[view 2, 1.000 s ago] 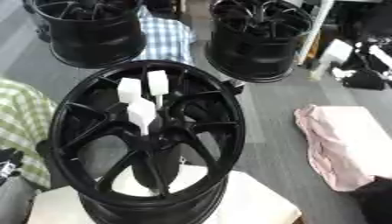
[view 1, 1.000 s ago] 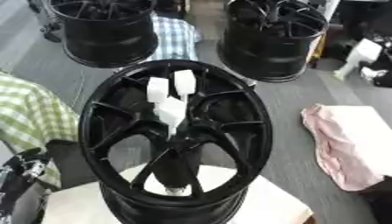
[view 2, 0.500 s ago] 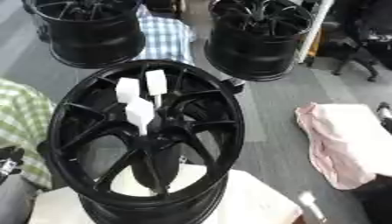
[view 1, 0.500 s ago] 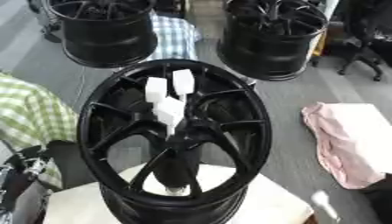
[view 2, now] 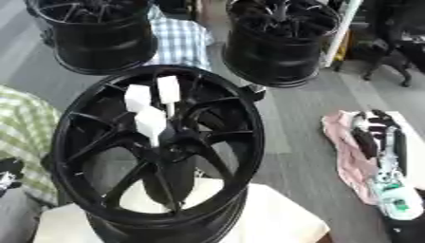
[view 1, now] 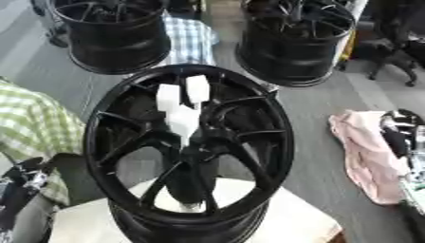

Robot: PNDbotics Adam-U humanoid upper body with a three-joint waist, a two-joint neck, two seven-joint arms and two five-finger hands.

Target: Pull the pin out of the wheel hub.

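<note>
Grey floor (view 1: 319,109) carries two black spoked wheel rims, one far left (view 1: 112,33) and one far right (view 1: 295,38). Well left of the right hand, a large black spoked wheel hub (view 1: 189,152) lies face up on a pale white surface (view 1: 291,223). White block-shaped pins (view 1: 181,102) sit at its centre spokes. Pink cloth (view 1: 365,156) lies just beside the right hand (view 2: 378,142), which shows at the right edge; its finger state cannot be told. Only a dark part of the left hand (view 1: 21,182) shows at the lower left edge.

Soft, even indoor light; both views blurred, details smeared throughout.
</note>
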